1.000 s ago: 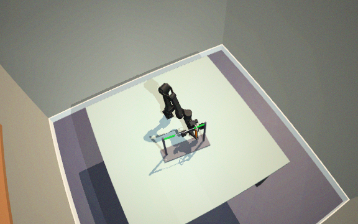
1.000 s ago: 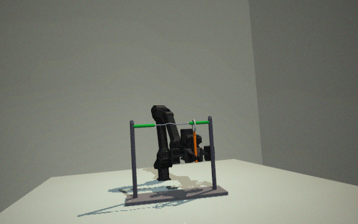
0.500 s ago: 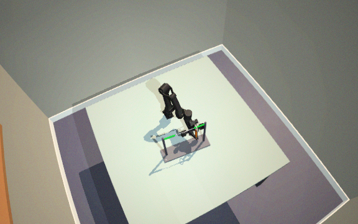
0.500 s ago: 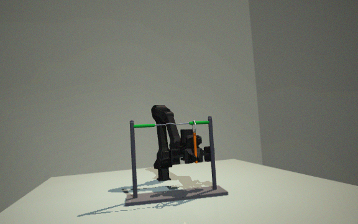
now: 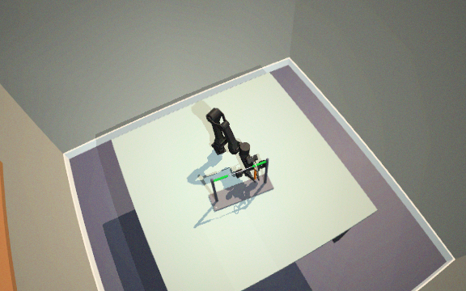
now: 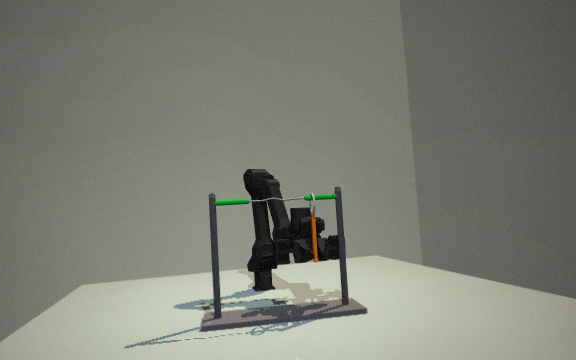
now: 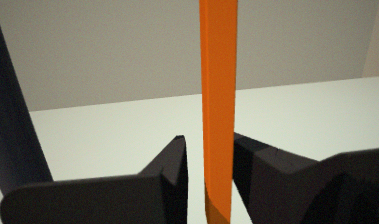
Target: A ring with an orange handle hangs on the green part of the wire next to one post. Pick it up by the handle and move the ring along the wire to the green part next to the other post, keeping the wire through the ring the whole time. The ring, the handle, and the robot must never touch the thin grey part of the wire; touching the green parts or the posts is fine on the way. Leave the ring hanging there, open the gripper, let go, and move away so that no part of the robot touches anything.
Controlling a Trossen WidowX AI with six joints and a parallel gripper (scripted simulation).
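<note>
Grey walls stood behind the table [image 6: 418, 310]. Pincer [image 7: 208, 165] was slightly parted, gripping nothing; widen evenly, then withdraw straight without brushing the handle [image 7: 218, 100].

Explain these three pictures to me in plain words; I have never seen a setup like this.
The black machine is a robot arm with a two-fingered gripper. One picture looks down from above, one from the side, one from a camera on the arm's wrist. On the table stands a frame: two posts joined by a wire, grey in the middle, green at the ends. A ring with an orange handle hangs on the green part by one post. The fingers stand on either side of the handle with gaps showing, so the gripper is open and nothing is held.
</note>
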